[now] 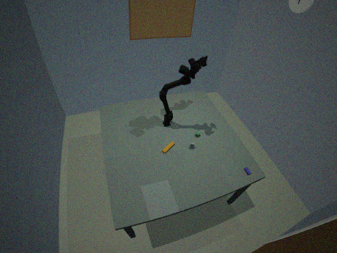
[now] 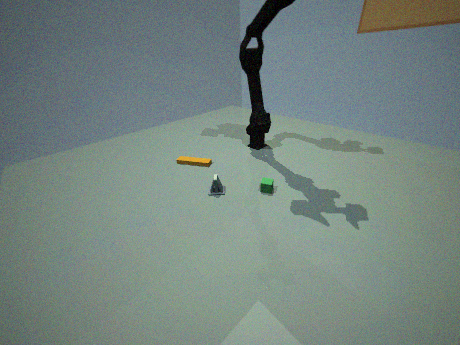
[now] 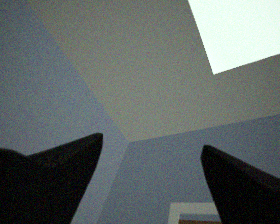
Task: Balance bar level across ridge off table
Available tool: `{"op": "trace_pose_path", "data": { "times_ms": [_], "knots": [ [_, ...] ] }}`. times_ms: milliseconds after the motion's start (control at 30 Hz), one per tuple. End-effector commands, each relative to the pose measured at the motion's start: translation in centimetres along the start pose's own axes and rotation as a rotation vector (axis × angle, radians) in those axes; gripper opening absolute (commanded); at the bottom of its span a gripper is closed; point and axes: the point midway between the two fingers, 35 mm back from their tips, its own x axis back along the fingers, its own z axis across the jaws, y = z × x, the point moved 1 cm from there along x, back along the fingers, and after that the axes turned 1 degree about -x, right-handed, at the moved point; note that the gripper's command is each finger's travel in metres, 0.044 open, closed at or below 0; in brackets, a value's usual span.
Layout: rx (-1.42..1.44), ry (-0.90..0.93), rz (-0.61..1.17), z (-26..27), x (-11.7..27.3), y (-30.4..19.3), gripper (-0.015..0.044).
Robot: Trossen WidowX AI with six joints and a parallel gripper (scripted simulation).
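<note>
The orange bar (image 1: 168, 147) (image 2: 194, 161) lies flat on the table (image 1: 128, 166) (image 2: 125, 257). The ridge (image 1: 192, 147) (image 2: 216, 185), a small grey wedge on a flat base, stands apart from the bar with nothing on top of it. My gripper (image 1: 206, 59) (image 3: 152, 145) is open and empty, raised high above the table and pointing up and away from it. In the wrist view only walls, ceiling, a bright panel and part of a white-framed brown thing show beyond the fingers. The gripper is out of frame in the exterior view.
A green cube (image 1: 198, 134) (image 2: 267, 185) stands near the ridge, on the side away from the bar. A small blue block (image 1: 247, 171) lies near the table's front right corner. A pale rectangle (image 1: 160, 199) (image 2: 260, 327) lies at the front edge.
</note>
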Motion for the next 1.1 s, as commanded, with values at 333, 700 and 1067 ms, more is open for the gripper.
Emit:
{"op": "trace_pose_path", "data": {
  "times_ms": [333,700,1067],
  "knots": [
    [0.092,-0.004,0.206,-1.0,0.9,-7.2,0.0315],
    [0.155,-0.017,0.440,-2.9,2.9,-14.6,0.0315],
    [0.162,-0.034,0.621,-5.0,5.4,-20.3,0.0315]
  ]
}}
